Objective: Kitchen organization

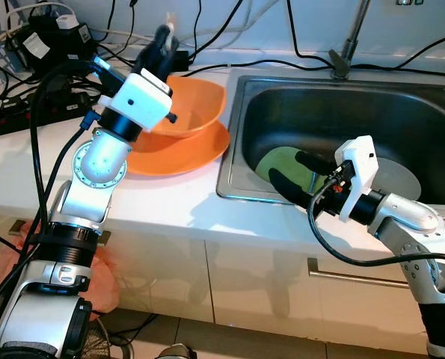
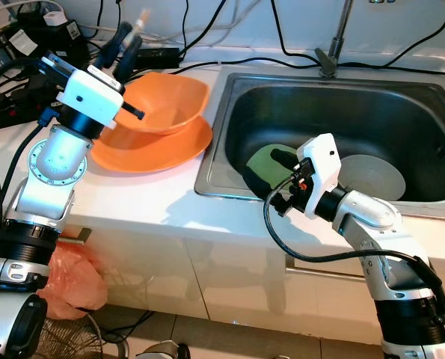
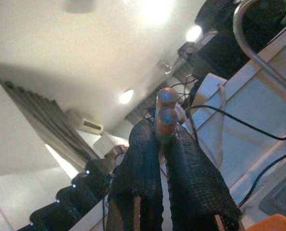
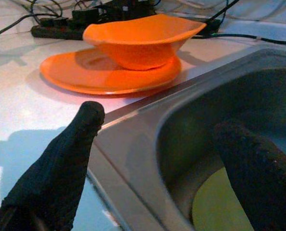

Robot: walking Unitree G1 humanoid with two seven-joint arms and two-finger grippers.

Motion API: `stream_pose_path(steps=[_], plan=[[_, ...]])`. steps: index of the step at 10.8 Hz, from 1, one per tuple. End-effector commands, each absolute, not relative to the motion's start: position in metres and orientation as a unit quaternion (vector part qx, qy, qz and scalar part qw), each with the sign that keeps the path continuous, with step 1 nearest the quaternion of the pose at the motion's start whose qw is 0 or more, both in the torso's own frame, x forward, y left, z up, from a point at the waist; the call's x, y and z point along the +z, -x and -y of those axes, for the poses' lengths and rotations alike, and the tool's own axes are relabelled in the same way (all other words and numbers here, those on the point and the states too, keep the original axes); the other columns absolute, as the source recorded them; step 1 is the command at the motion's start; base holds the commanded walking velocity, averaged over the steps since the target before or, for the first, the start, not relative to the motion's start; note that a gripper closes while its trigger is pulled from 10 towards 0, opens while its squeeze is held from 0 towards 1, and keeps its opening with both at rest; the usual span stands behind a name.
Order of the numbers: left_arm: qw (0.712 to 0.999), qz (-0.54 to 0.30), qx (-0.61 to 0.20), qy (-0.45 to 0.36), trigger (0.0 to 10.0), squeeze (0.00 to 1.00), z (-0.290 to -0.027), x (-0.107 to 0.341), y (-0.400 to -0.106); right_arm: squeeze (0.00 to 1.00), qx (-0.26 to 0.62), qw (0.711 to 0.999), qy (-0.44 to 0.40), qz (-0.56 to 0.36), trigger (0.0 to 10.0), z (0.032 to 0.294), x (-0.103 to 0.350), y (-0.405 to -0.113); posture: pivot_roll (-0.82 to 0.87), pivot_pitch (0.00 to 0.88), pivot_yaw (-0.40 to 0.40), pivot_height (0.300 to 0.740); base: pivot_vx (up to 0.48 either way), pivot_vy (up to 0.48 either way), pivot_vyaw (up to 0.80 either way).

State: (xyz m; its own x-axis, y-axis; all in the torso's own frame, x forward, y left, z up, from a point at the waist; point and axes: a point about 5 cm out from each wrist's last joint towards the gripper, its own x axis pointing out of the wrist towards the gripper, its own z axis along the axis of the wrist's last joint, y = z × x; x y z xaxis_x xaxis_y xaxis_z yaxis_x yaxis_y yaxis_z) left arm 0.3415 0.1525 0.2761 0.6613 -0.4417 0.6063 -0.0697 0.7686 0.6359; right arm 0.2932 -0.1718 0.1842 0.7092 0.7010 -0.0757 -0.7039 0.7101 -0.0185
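Left eye view: right tool (image 1: 295,173) spread over sink (image 1: 241,134) rim at 5 o'clock of bowl (image 1: 196,105); lower squarely onto green plate (image 1: 282,164); left tool (image 1: 161,46) clenched on thin utensil (image 3: 165,113).

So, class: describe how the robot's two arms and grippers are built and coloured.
Both arms are silver with black ring joints and loose black cables. Each wrist carries a white box. The left gripper and right gripper each have two long black, rough-textured fingers.

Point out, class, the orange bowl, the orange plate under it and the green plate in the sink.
orange bowl (image 4: 135,41): right wrist view, on its outer wall.
orange plate (image 4: 85,77): right wrist view, on its bare rim.
green plate (image 1: 278,164): left eye view, on its visible face.
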Motion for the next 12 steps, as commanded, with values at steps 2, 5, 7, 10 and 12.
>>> stream_pose_path(steps=[2,5,7,10,12], plan=[[0.862,0.417,-0.083,-0.275,0.0,0.00,-0.152,0.296,-0.341,0.00,0.371,0.928,0.017,-0.017,10.0,0.172,0.191,-0.297,0.06,0.048,0.067,0.740,0.000,0.000,0.00],[0.885,0.402,-0.131,-0.193,0.0,0.00,-0.117,0.290,-0.341,0.00,0.324,0.946,-0.028,0.007,10.0,0.171,0.198,-0.306,0.06,0.048,0.059,0.740,0.000,0.000,0.00],[0.942,0.297,-0.138,0.071,0.0,0.00,-0.114,0.283,-0.358,0.00,0.257,0.963,-0.077,0.029,10.0,0.175,0.203,-0.317,0.06,0.049,0.062,0.740,0.000,0.000,0.00],[0.878,0.148,-0.212,0.402,0.0,0.00,-0.100,0.265,-0.363,0.00,0.218,0.965,-0.144,0.035,10.0,0.180,0.207,-0.323,0.06,0.052,0.061,0.740,0.000,0.000,0.00],[0.808,0.087,-0.245,0.529,0.0,0.00,-0.086,0.256,-0.357,0.00,0.207,0.962,-0.176,0.034,10.0,0.180,0.208,-0.325,0.06,0.056,0.058,0.740,0.000,0.000,0.00]])
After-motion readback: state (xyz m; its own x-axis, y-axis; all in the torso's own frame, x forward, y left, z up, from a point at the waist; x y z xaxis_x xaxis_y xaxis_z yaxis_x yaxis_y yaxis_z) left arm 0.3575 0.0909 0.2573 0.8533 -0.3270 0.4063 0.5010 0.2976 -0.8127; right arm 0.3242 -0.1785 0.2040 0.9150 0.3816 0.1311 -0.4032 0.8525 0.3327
